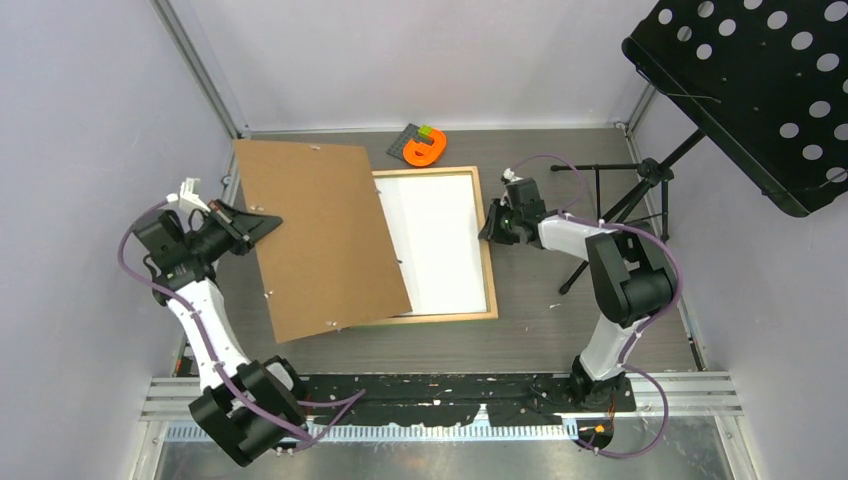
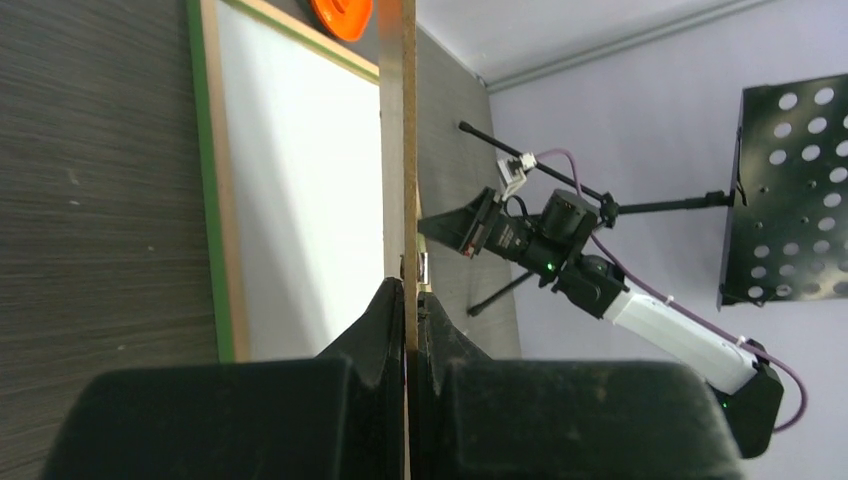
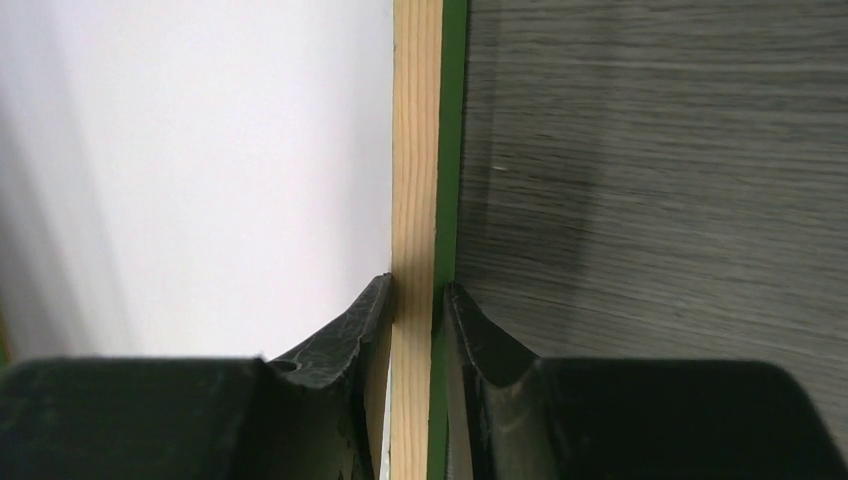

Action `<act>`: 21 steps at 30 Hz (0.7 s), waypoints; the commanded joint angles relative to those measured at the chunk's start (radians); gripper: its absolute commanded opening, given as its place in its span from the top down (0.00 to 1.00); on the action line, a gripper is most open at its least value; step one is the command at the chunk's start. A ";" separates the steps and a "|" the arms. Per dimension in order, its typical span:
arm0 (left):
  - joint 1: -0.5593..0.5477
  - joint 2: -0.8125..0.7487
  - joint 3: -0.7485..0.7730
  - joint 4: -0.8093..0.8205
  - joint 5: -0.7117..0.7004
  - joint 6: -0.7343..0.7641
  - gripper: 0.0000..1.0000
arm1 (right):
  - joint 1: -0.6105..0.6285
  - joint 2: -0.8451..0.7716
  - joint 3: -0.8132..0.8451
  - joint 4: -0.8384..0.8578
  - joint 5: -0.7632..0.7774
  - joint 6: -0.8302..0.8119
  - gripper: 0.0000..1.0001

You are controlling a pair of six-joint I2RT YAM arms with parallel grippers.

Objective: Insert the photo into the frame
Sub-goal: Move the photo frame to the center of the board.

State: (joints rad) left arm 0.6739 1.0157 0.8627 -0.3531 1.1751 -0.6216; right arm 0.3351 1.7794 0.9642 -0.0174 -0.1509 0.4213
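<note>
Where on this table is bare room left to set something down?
Bare table runs between the near rail of the frame and the arm bases. A smaller patch lies at the back, right of the orange object. The right side is crowded by the right arm and stand; the left by the board and left arm.

frame (image 3: 415,150): pale bare wood, grain visible, smooth satin finish, with flat green paint down one side; photo (image 3: 200,150) shows its plain white matt paper back. The backing board (image 1: 320,240) is brown matt fibreboard, raw-looking at the cut edge, and the table (image 1: 560,330) is dark grey woodgrain laminate with low sheen. Both the left gripper (image 2: 410,300) and right gripper (image 3: 418,300) have black moulded plastic fingers, finely textured and slightly shiny; music stand (image 1: 750,90) is matt black perforated sheet metal, and the orange part (image 1: 425,148) looks like glossy plastic.
</note>
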 commanded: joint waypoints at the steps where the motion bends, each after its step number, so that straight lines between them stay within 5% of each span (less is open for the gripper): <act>1: -0.111 -0.013 -0.022 0.234 0.001 -0.157 1.00 | -0.045 -0.051 -0.034 -0.046 0.002 -0.058 0.94; 6: -0.234 0.042 -0.024 0.345 -0.046 -0.244 1.00 | -0.056 -0.080 -0.012 -0.085 -0.048 -0.126 0.85; 9: -0.298 0.084 -0.044 0.463 -0.065 -0.320 1.00 | -0.071 -0.118 -0.011 -0.093 -0.083 -0.144 0.60; 13: -0.363 0.180 -0.062 0.639 -0.068 -0.440 1.00 | -0.113 -0.193 -0.016 -0.077 -0.131 -0.160 0.43; 21: -0.476 0.373 -0.036 0.845 -0.092 -0.535 1.00 | -0.156 -0.332 0.056 -0.116 -0.207 -0.270 0.30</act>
State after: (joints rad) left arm 0.2459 1.3487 0.8013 0.2825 1.0809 -1.0603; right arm 0.1802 1.5219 0.9524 -0.1333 -0.2985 0.2394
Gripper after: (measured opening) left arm 0.003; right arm 0.689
